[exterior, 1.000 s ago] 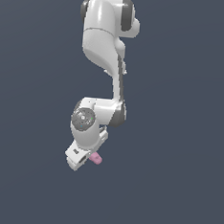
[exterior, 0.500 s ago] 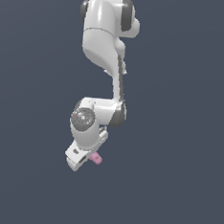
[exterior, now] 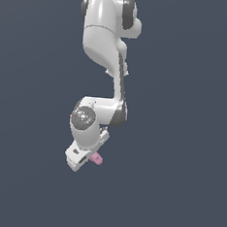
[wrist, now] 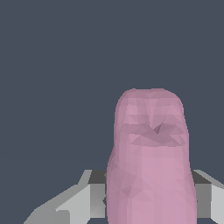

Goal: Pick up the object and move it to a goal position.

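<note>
Overall: the white arm (exterior: pixel 106 61) hung against a plain dark grey background, folded down to its wrist.
End effector (exterior: pixel 93 158): closed on the pink block, fingers (wrist: pixel 94 197) pressed at both of its sides in the wrist view.
Pink block (wrist: pixel 151 162): held at the arm's low end, sticking out toward the exterior view's right, rounded end away from the fingers.

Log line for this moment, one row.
gripper: shut on pink object | object: held between fingers | goal marker: none visible
</note>
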{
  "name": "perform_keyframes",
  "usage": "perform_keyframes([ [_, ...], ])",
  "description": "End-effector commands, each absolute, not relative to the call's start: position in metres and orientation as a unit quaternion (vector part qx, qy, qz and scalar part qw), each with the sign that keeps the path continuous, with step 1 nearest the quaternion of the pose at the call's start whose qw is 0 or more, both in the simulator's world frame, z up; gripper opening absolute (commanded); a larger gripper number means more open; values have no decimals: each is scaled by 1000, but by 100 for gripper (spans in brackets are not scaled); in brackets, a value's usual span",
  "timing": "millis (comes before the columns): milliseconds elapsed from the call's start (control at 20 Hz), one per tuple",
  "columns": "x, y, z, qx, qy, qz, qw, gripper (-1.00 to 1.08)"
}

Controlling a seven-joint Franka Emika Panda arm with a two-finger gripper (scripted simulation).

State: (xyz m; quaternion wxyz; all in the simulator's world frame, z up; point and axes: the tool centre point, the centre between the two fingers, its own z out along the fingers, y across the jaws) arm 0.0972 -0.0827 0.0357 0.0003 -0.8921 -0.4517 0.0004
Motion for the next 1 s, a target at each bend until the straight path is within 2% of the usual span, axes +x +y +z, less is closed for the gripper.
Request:
perform_keyframes([
  [0, 94, -86, 41, -892, -452, 0, 0, -100],
  [400, 70, -107, 74, -892, -451, 0, 0, -100],
  [950, 13, -158, 154, -892, -451, 0, 0, -100],
])
